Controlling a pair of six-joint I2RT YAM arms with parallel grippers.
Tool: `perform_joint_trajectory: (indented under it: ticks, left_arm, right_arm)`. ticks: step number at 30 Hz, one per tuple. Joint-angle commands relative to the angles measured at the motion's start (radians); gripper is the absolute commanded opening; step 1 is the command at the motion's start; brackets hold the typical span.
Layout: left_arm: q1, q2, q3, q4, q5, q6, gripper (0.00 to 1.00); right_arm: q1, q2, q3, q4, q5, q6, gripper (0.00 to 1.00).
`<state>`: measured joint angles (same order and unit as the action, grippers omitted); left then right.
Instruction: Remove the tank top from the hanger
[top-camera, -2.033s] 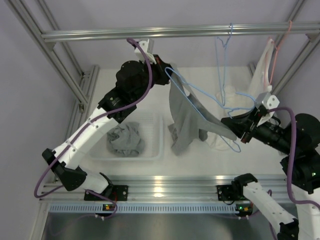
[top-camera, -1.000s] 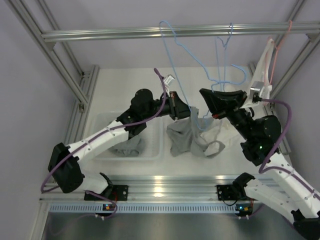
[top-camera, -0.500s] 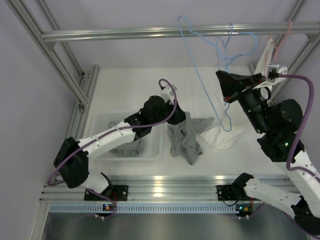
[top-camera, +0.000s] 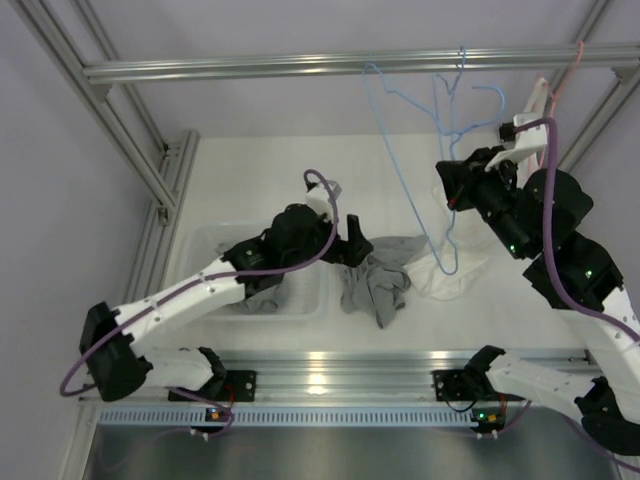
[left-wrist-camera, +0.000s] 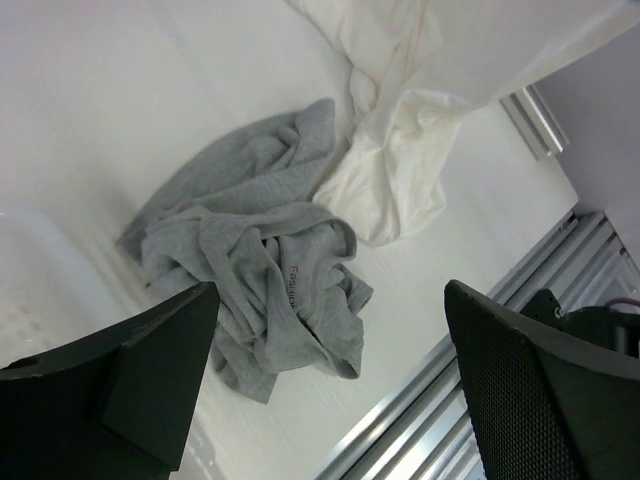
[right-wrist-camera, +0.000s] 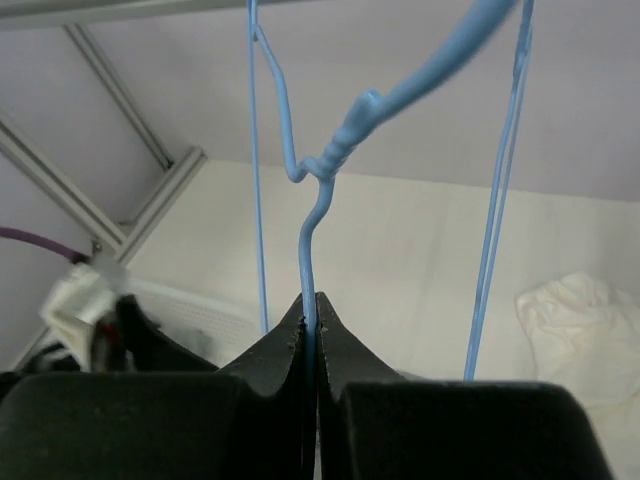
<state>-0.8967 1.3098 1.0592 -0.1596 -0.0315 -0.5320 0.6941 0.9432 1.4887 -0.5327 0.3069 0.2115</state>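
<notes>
Grey tank top (left-wrist-camera: 260, 260), crumpled on the desk (left-wrist-camera: 120, 100), off the hanger (right-wrist-camera: 305, 260), directly beneath the released left pincer (left-wrist-camera: 328, 300); right pincer (right-wrist-camera: 310, 330) clenched on the hanger wire.

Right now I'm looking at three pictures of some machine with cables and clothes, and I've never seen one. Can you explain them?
These are two robot arms bolted to the near edge of a white table. One picture looks down from above; the other two come from a camera on each wrist, so the dark shapes at the bottom are that arm's own fingers. On the table lie a crumpled grey tank top, a white garment beside it, and a plastic bin with more grey cloth. The left gripper is open and empty above the tank top. The right gripper is shut on the wire of a bare blue hanger, held up near the metal rail.
</notes>
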Motion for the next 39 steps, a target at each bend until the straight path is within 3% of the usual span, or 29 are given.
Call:
perform_joint_trajectory:
  ticks: [1,6,9,16,24,36,39]
  left_arm:
    - [0.001,-0.162,0.061,-0.136,-0.171,0.070,0.99]
    - [0.002,-0.288,0.067,-0.306,-0.366,0.102,0.99]
    - [0.002,-0.351,0.073,-0.369,-0.377,0.104,0.99]
    - [0.002,-0.420,0.130,-0.507,-0.407,0.130,0.99]
    - [0.002,-0.524,0.055,-0.549,-0.383,0.129,0.99]
    - [0.002,-0.635,-0.034,-0.575,-0.459,0.162,0.99]
    - [0.002,-0.615,-0.080,-0.571,-0.482,0.161,0.99]
  right_arm:
    - [0.024,-0.015,0.048,-0.116,0.055,-0.029,0.00]
    - [0.022,0.000,0.091,-0.184,0.037,-0.034,0.00]
    - [0.021,-0.006,0.090,-0.181,0.070,-0.044,0.00]
    - [0.009,0.209,0.254,-0.165,0.167,-0.115,0.00]
    - [-0.099,0.454,0.488,-0.168,0.092,-0.074,0.00]
    - [-0.180,0.692,0.640,-0.133,0.110,-0.067,0.00]
    - [-0.180,0.720,0.605,-0.135,0.098,-0.049,0.00]
